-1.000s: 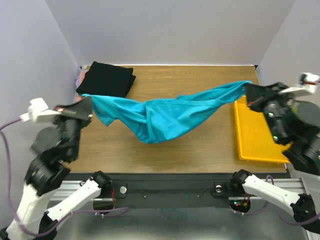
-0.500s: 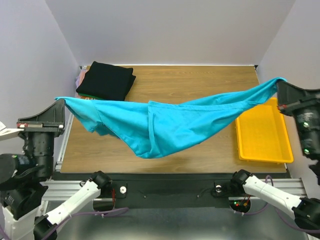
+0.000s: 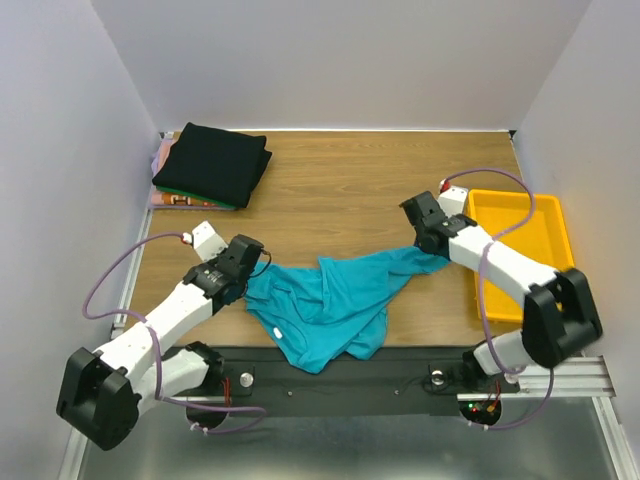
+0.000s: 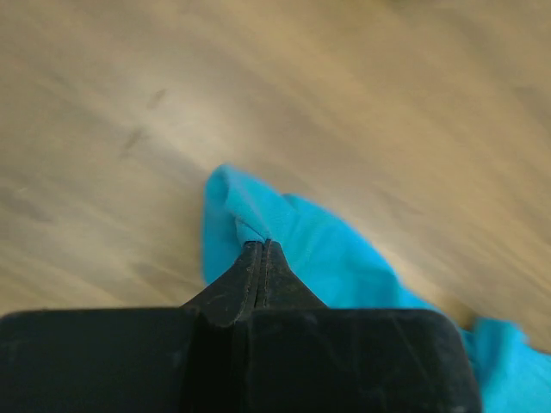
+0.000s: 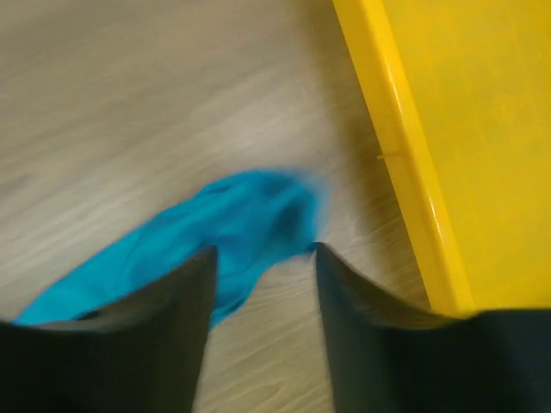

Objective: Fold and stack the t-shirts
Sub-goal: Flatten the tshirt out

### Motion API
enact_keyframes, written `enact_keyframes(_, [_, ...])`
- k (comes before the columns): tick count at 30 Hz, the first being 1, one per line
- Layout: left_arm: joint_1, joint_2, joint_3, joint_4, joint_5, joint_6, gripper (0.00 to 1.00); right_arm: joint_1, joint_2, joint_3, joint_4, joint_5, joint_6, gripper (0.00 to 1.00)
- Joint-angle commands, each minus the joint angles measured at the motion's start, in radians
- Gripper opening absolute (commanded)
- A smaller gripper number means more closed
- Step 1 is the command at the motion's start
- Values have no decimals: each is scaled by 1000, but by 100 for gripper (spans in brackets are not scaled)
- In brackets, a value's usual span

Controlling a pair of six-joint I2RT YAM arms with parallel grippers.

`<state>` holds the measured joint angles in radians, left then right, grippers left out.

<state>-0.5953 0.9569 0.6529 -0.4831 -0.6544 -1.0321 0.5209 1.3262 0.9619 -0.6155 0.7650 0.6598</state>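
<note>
The turquoise t-shirt [image 3: 335, 300] lies crumpled along the table's near edge, and its lower fold hangs over the edge. My left gripper [image 3: 250, 278] is down at the shirt's left end, shut on a pinch of turquoise fabric [image 4: 327, 254]; in the left wrist view the left gripper [image 4: 261, 243] has its jaws pressed together. My right gripper [image 3: 428, 243] stands open just above the shirt's right tip [image 5: 250, 215], the right gripper [image 5: 264, 251] holding nothing. A stack of folded t-shirts [image 3: 212, 160], black on top, sits at the back left corner.
A yellow tray [image 3: 545, 215] lies on the table at the right, its rim [image 5: 392, 129] close beside my right gripper. Grey walls close in on the left, back and right. The arm bases stand on the metal rail [image 3: 340, 380] below the table's near edge.
Both arms came down from high and wide apart to the table. The shirt went from stretched in the air to crumpled at the near edge. My right gripper opened and let go of it.
</note>
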Motion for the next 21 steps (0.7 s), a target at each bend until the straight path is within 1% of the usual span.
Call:
enact_keyframes(1, [84, -23, -16, 38, 19, -46, 0, -59, 102, 73, 25, -149, 37, 69])
enact_keyframes(3, [98, 9, -35, 79, 53, -33, 0, -35, 116, 104, 57, -237, -24, 76])
enact_keyframes(5, [101, 23, -55, 106, 81, -17, 0, 7, 107, 120, 77, -272, -60, 78])
enact_keyframes(6, [104, 35, -65, 118, 91, -17, 0, 68, 104, 138, 103, -301, -87, 81])
enact_keyframes(8, [106, 40, -75, 129, 101, -16, 0, 132, 119, 155, 135, -352, -117, 82])
enact_keyframes(9, [107, 40, -84, 136, 108, -16, 0, 181, 131, 169, 175, -422, -133, 83])
enact_keyframes(12, [107, 34, -98, 159, 125, -10, 0, 260, 238, 198, 243, -492, -160, 83])
enact_keyframes(13, [109, 34, -107, 163, 136, -6, 0, 313, 276, 219, 246, -504, -163, 82])
enact_keyframes(14, [111, 31, -111, 164, 139, -5, 0, 336, 359, 266, 246, -507, -170, 82])
enact_keyframes(15, [111, 28, -114, 161, 139, -3, 0, 373, 401, 325, 246, -506, -173, 82])
enact_keyframes(16, [111, 28, -114, 158, 137, -3, 0, 386, 436, 325, 244, -506, -175, 81])
enact_keyframes(17, [114, 20, -114, 155, 136, -6, 0, 395, 505, 375, 244, -506, -172, 80])
enact_keyframes(19, [115, 14, -124, 150, 144, -5, 0, 399, 562, 415, 244, -500, -164, 75])
enact_keyframes(20, [117, 5, -128, 153, 142, -3, 0, 401, 582, 449, 244, -488, -160, 73])
enact_keyframes(21, [120, -1, -134, 159, 151, 0, 0, 401, 619, 462, 244, -475, -155, 65])
